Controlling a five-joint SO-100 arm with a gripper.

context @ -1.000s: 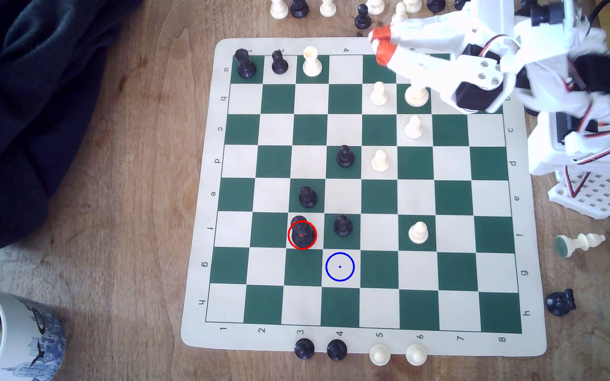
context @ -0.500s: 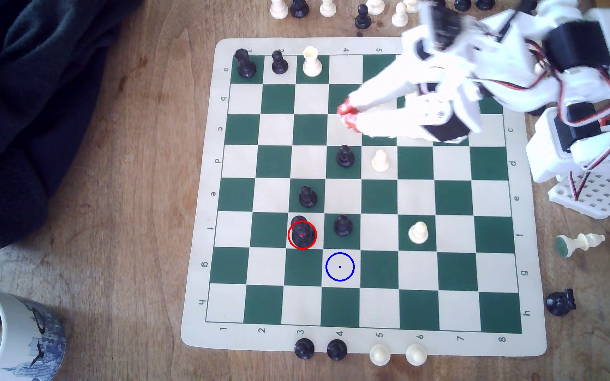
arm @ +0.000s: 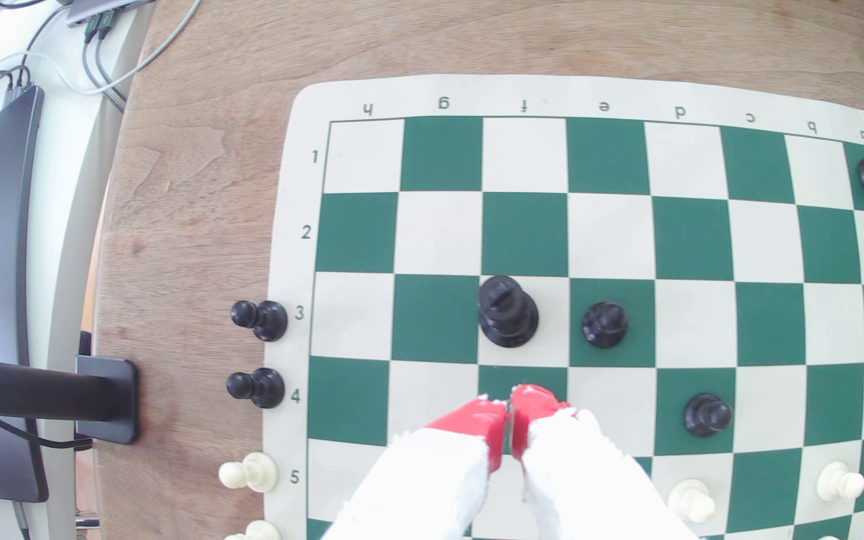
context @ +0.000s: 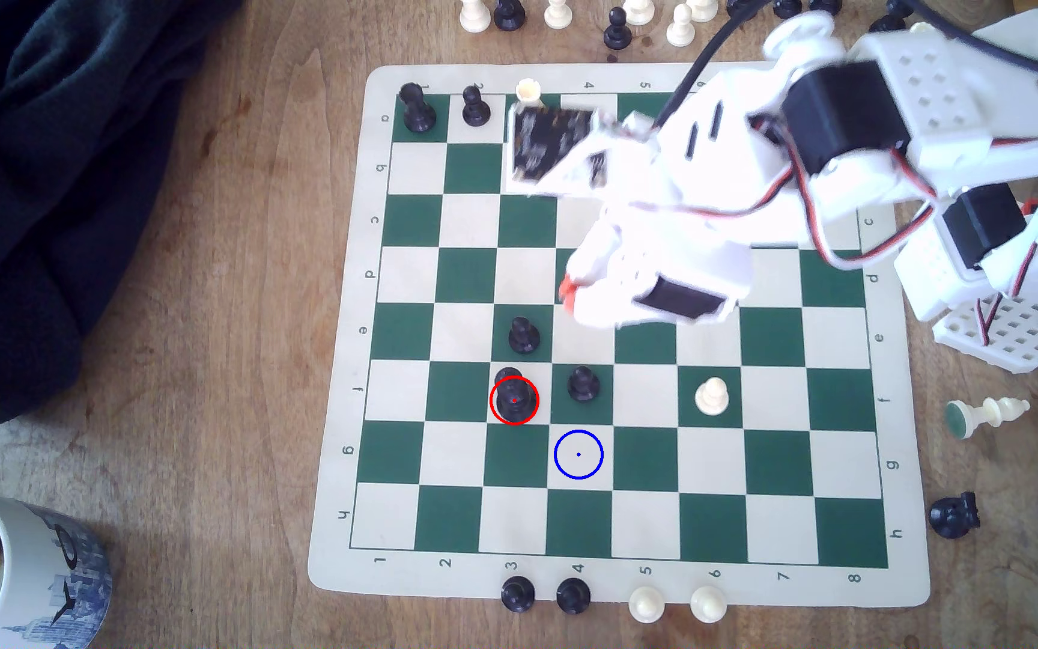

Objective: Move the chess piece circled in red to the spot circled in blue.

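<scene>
- My gripper (arm: pixel 512 415) hangs above the middle of the board (context: pixel 342 349), its red fingertips (arm: pixel 476 423) pressed together with nothing between them; I am clenched and empty-handed.
- The chess piece circled in red (context: pixel 514 399) stands upright on a cream square in row f, column 3, well apart from my fingertips. In my wrist view it (arm: pixel 508 311) is the bulky black piece just beyond my tips.
- The spot circled in blue (context: pixel 578 454) is the cream square one step diagonally from that piece, in row g, column 4, and it is bare.
- Black pieces I count on the board in the exterior view: five plain to see, namely the ringed piece, a pawn (context: pixel 523 334) on the square directly behind it, a pawn (context: pixel 582 384) on the square beside it, and two (context: pixel 416 109) (context: pixel 475 106) in the far corner row.
- Cream pieces plain on the board in that view: one pawn (context: pixel 712 397) in row f and one tall piece (context: pixel 528 90) partly hidden by my wrist camera.
- Along the near border stand two black pawns (context: pixel 517 593) and two cream ones (context: pixel 646 604).
- The green squares around the blue spot are all bare but the one in row f, which holds a black pawn, and rows g and h hold no pieces.
- Off the board lie a toppled cream piece (context: pixel 988 415) and a toppled black one (context: pixel 953 515); a mug (context: pixel 23 561) sits at the exterior view's lower left corner.
</scene>
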